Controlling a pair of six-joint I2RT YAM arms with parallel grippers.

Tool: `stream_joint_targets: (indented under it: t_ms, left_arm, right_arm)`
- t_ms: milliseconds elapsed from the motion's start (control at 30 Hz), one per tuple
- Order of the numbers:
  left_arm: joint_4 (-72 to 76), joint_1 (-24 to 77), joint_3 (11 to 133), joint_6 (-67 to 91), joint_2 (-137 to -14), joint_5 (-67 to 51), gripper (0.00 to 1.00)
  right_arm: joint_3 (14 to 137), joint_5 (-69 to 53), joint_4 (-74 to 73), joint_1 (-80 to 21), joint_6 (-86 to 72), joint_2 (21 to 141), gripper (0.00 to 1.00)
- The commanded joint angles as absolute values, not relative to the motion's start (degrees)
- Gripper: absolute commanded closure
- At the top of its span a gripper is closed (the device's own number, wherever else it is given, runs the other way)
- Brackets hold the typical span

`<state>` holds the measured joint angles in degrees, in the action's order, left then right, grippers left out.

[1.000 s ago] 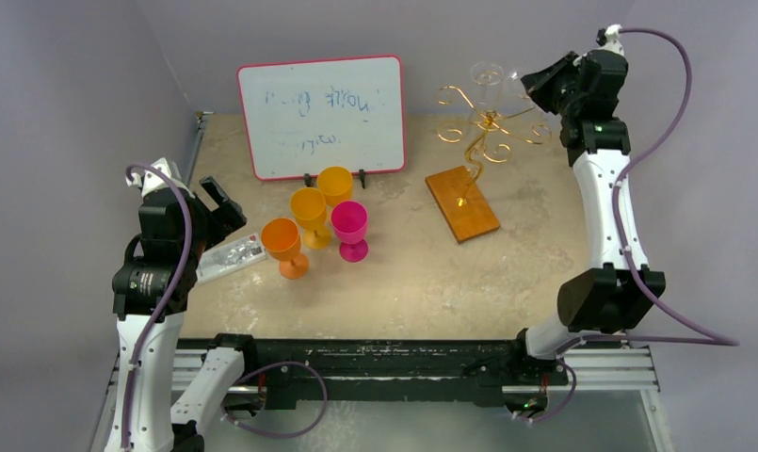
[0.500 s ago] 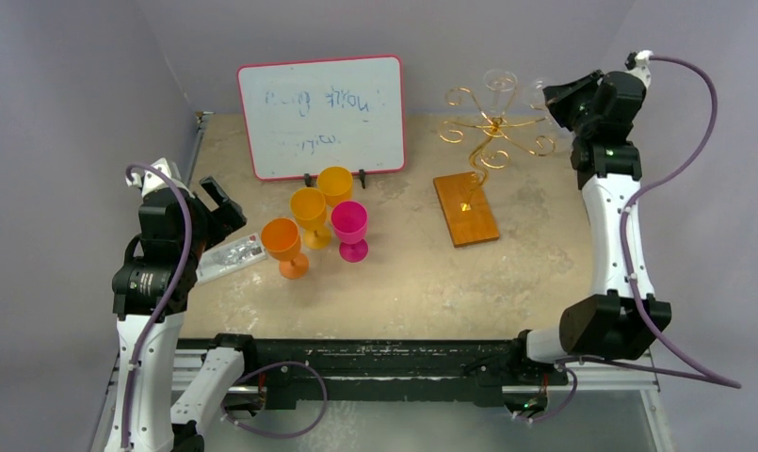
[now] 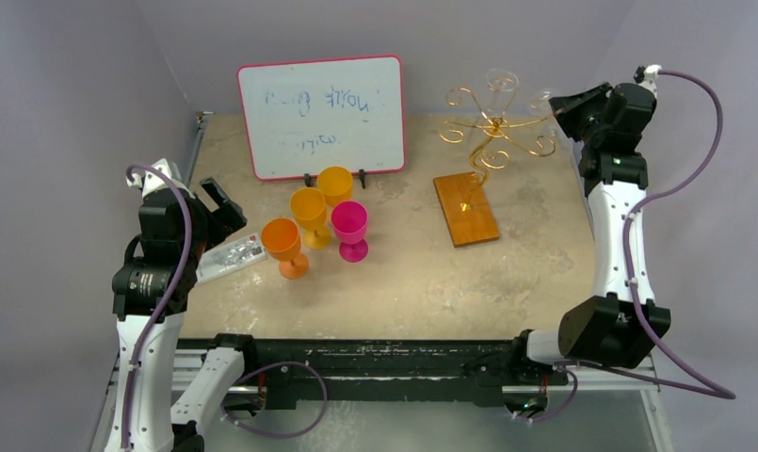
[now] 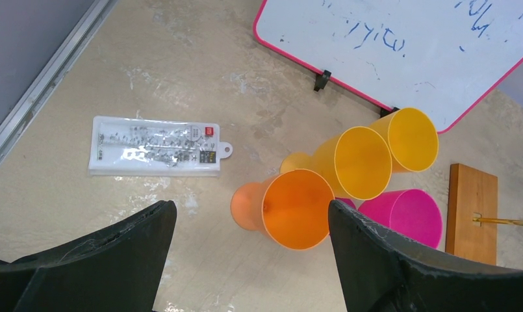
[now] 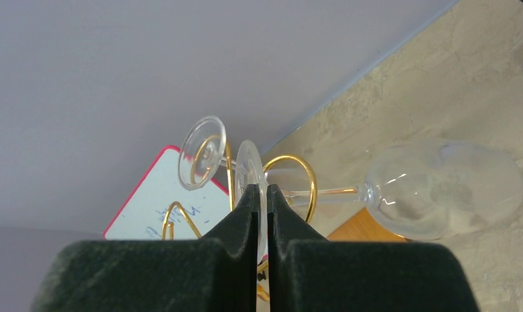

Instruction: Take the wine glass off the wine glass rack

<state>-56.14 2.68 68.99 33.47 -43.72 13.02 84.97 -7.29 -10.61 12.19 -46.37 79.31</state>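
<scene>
We see our right gripper (image 5: 262, 195) pinched tight on the wine glass (image 5: 440, 188) foot at the wine glass rack (image 3: 492, 141); left gripper (image 4: 251, 211) hangs spread apart.

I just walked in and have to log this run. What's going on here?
The right gripper is shut on the foot of a clear wine glass at the gold rack. Whether it has cleared the rack's arms is hard to tell. A second glass hangs on the rack. The left gripper is open and empty above the coloured cups.
</scene>
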Motion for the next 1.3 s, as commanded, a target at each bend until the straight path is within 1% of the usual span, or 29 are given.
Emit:
stream_joint_targets:
  t_ms: [0, 633, 833, 1267]
  left_arm:
    - [-55.11, 2.46, 69.58, 33.91, -43.40, 12.23, 0.14]
    - [-55.23, 2.46, 69.13, 34.17, -42.50, 12.08, 0.14]
    - [-55.28, 2.46, 69.16, 34.28, -42.45, 11.89, 0.14]
    - [-54.81, 2.46, 69.08, 34.78, -42.90, 11.44, 0.14]
  right_arm:
    - [85.63, -10.54, -5.74, 12.39, -46.28, 76.16, 1.00]
    - [86.19, -26.32, -2.09, 12.39, -47.83, 79.49, 1.00]
    - [88.94, -30.60, -1.86, 12.39, -47.81, 82.41, 1.00]
    - [92.21, -28.62, -0.13, 12.39, -48.25, 84.70, 1.00]
